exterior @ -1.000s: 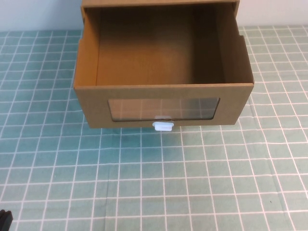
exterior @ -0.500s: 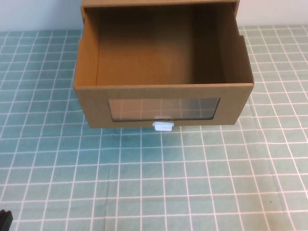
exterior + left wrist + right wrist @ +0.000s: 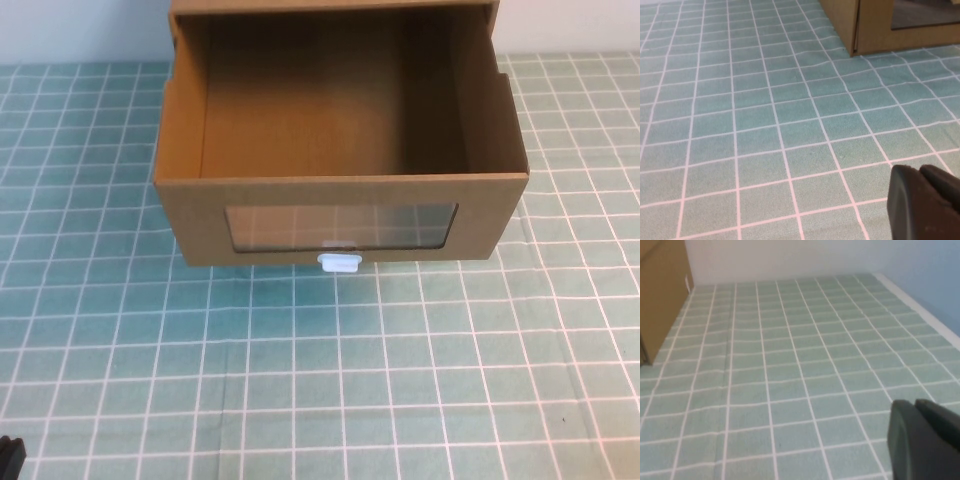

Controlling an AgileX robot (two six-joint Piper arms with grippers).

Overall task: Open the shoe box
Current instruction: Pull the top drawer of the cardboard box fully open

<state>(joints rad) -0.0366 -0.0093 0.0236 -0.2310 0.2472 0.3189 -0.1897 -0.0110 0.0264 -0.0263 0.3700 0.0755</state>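
Item: shoe box [image 3: 340, 215], brown cardboard, drawer type, standing at the far middle of the surface [image 3: 300, 380] (green cloth with a white grid). Condition: the drawer [image 3: 300, 110] is pulled well forward out of its sleeve [image 3: 330, 6]. Its inside is bare and open to the high view, with nothing in it. The front panel has a clear window [image 3: 340, 227] and, just below that, a white pull tab [image 3: 338, 262] at the bottom edge. Change over the last second: none; box, drawer and tab lie exactly as they did a moment ago, and neither arm has shifted. Left tool [image 3: 921, 180]: low over the near left of the surface, well apart from the box, whose front corner is far off in its wrist view; pads together, holding nothing. Right tool [image 3: 916, 412]: off to the right of the box over bare cloth, with only a side wall of the box at the edge of its wrist view; pads together, holding nothing. Assessment: with the drawer out, both tools clear and nothing moving, the opening looks complete, and this reads as the resting end of the task rather than a step in hand.
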